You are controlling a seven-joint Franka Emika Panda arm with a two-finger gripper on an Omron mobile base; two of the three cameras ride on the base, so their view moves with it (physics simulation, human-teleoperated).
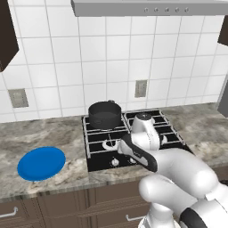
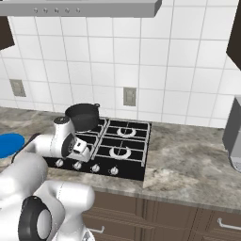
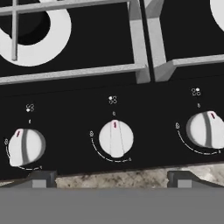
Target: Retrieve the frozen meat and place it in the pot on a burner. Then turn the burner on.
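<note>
Looking along the hand view, you see the gripper (image 3: 111, 179) only as two dark fingertips (image 3: 41, 178) cut off at the bottom edge, set wide apart with nothing between them. They hover over the front strip of the black cooktop (image 3: 87, 39), the middle knob (image 3: 115, 138) centred between them, another knob (image 3: 25, 146) to its left and a third knob (image 3: 205, 129) partly cut off at the right. You cannot make out the frozen meat anywhere; the inside of the pot (image 1: 105, 114) is too dark to read. That pot sits on the rear left burner, well behind the hand. A front burner (image 3: 39, 33) ring shows just beyond the knobs, cropped at the top. The blue plate (image 1: 41, 163) lies on the counter (image 1: 49, 133) left of the cooktop, partly cut off by the left edge of the right base view.
</note>
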